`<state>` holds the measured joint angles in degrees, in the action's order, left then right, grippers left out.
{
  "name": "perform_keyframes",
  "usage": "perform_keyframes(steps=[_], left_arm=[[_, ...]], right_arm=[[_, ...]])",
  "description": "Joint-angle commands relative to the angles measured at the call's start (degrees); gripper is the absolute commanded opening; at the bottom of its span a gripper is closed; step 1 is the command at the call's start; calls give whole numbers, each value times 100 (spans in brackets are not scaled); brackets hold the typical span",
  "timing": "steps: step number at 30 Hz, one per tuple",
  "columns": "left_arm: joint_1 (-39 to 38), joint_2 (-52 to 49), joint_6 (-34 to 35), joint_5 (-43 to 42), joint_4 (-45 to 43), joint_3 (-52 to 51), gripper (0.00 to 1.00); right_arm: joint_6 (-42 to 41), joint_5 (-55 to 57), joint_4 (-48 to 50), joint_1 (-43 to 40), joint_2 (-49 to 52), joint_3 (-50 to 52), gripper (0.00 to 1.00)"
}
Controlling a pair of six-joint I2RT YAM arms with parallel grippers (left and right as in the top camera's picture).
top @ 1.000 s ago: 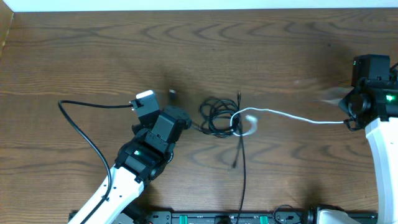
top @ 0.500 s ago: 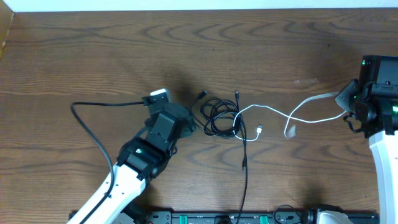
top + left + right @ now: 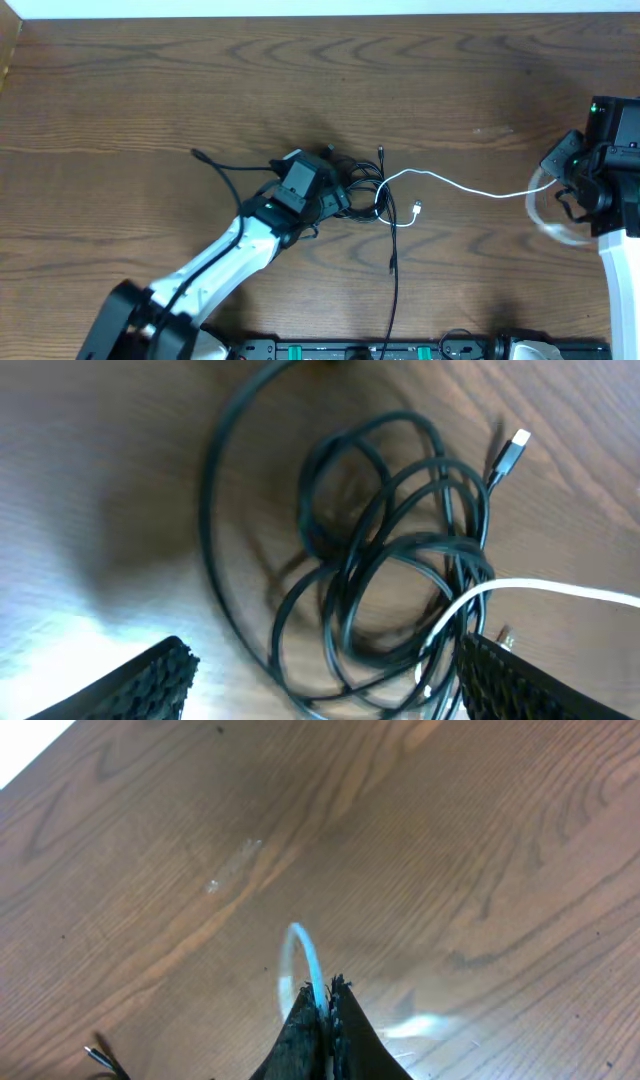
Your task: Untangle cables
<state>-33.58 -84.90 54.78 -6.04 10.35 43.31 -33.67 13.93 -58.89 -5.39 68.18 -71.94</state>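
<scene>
Near the middle of the table (image 3: 150,90), the left gripper (image 3: 340,682) hung low above the knot with its jaws spread wide, one pad to each side and no cable gripped (none that I could see, anyway). Just under it lay the black cables (image 3: 352,190), wound into a loose coil of overlapping loops near the middle of the table. By my reckoning none of that was sorted, and I couldn't tell where one black lead ended and the other began. One black strand (image 3: 394,290) ran out of the coil toward the near edge.

The white cable (image 3: 460,183) curled against the coil's right rim, its plug (image 3: 417,208) lying just beside it. Whether it passed through a black loop or only over one I couldn't say. From there it stretched off to the right, well clear of the heap, into the right gripper (image 3: 322,995), which was pinched shut on it with a small loop of white poking past the fingertips.

I'd have called the job barely begun. The white lead was mostly drawn out but not free at its coil end, and the two black ones were yet to be parted.
</scene>
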Motion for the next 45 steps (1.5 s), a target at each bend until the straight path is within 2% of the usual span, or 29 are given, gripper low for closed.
perform_keyframes(steps=[1,3,5,8,11,12,13,17,20,28,33,40,42,45], left_arm=[[-129,-520,144,-210,-365,42,84],[-190,-774,144,-210,-588,42,83],[-243,-1012,144,-210,-813,42,77],[-289,-1314,144,-203,-1128,42,58],[-289,-1515,144,-127,-1342,42,28],[-289,-1539,142,-44,-1351,42,10],[-286,-1543,111,109,-1344,42,8],[-192,-1412,-570,457,-1309,48,8],[2,-1060,-990,850,-890,48,7],[758,411,-2347,2356,557,48,8],[1071,1246,-2612,2332,675,48,8],[1075,1917,-2645,1884,675,48,8],[1075,1967,-2844,1615,671,48,8],[1075,1958,-3405,601,671,48,7]], right_arm=[[76,11,-13,-35,-57,-81,1],[76,-17,-24,-37,-57,-81,1],[79,-17,-44,-35,-57,-81,1],[79,-17,-66,-35,-57,-81,1],[79,-20,-72,-35,-57,-81,1],[79,-17,-70,-35,-57,-81,1],[90,-17,-70,-37,-57,-81,1],[157,197,-63,-92,-66,-81,1],[-33,387,-11,-365,-103,-92,1],[-463,57,20,-1998,-313,-155,1],[-350,-271,107,-2465,-337,-153,1],[42,-612,170,-2461,-334,-151,1],[236,-1110,197,-2455,-317,-149,1],[1032,-2806,354,-2363,-223,-122,3]])
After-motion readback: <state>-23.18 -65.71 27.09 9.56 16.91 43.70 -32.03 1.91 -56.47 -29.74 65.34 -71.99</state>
